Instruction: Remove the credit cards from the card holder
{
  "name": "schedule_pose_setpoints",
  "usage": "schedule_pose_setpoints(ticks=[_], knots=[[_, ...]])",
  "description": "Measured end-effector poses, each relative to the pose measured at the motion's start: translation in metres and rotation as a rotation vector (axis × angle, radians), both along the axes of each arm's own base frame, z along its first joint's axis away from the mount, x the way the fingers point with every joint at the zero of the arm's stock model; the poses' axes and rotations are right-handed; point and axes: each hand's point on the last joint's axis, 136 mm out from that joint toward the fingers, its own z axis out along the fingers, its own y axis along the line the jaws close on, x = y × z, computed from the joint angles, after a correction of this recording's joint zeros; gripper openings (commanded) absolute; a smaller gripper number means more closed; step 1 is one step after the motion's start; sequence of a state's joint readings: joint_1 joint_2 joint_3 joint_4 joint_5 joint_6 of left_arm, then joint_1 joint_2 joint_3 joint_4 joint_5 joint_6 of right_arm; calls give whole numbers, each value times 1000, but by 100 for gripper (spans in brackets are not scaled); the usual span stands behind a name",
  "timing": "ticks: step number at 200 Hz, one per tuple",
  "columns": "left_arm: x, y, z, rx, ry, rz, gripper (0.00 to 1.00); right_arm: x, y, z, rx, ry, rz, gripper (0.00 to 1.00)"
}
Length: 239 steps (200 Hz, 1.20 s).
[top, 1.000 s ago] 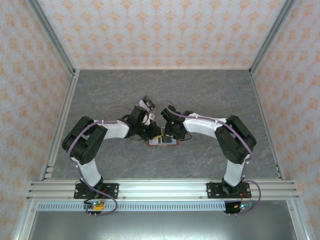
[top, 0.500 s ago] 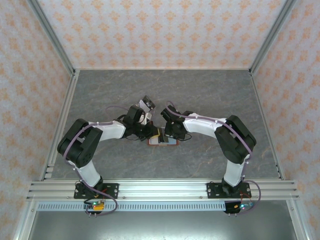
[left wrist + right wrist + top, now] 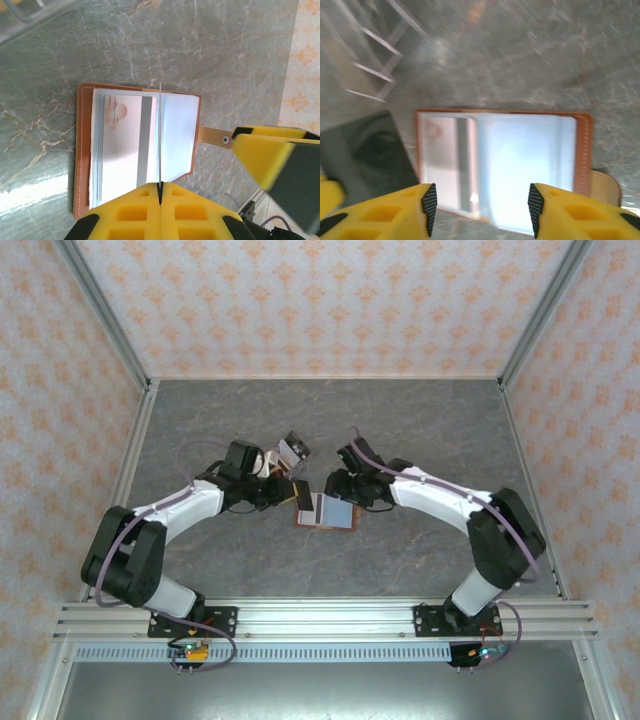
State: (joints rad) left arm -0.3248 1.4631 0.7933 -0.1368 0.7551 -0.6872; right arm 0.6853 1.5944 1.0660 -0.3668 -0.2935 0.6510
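On table (image 3: 225, 45), card holder (image 3: 180, 135) open, seemingly blue-lined.

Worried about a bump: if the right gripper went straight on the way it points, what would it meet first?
Probably the open card holder, lying right ahead of the right gripper; depth unclear.

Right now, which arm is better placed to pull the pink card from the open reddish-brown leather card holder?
Probably right: right gripper open, facing the card holder; left gripper shut on a dark card.
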Motion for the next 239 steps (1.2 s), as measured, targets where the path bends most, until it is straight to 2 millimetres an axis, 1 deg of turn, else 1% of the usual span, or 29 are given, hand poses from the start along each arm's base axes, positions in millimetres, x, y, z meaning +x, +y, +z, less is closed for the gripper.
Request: schedule_pose_setpoints(ticks=[23, 47, 68, 87, 100, 117, 149, 167, 192, 203, 239], knots=[[3, 1, 26, -29, -53, 31, 0, 8, 7, 28, 149, -48, -1, 68], [11, 0, 53, -87, -106, 86, 0, 17, 13, 46, 288, -58, -7, 71], [21, -2, 72, -148, -137, 132, 0, 26, 17, 60, 405, -52, -23, 71], [28, -5, 84, -204, -143, 169, 0, 34, 22, 79, 512, -59, -20, 72], [33, -7, 93, -245, -149, 191, 0, 36, 27, 91, 572, -63, -3, 72], [38, -9, 107, -301, -163, 210, 0, 35, 34, 101, 626, -57, 25, 71], [46, -15, 130, -383, -186, 220, 0, 34, 42, 114, 701, -48, 47, 63], [49, -16, 136, -405, -191, 223, 0, 38, 41, 124, 753, -63, 45, 57], [50, -18, 135, -419, -176, 228, 0, 42, 36, 125, 792, -67, 24, 44], [50, -18, 135, -421, -169, 228, 0, 43, 34, 123, 800, -59, 12, 41], [50, -19, 135, -426, -162, 225, 0, 42, 34, 128, 821, -64, 14, 26]])
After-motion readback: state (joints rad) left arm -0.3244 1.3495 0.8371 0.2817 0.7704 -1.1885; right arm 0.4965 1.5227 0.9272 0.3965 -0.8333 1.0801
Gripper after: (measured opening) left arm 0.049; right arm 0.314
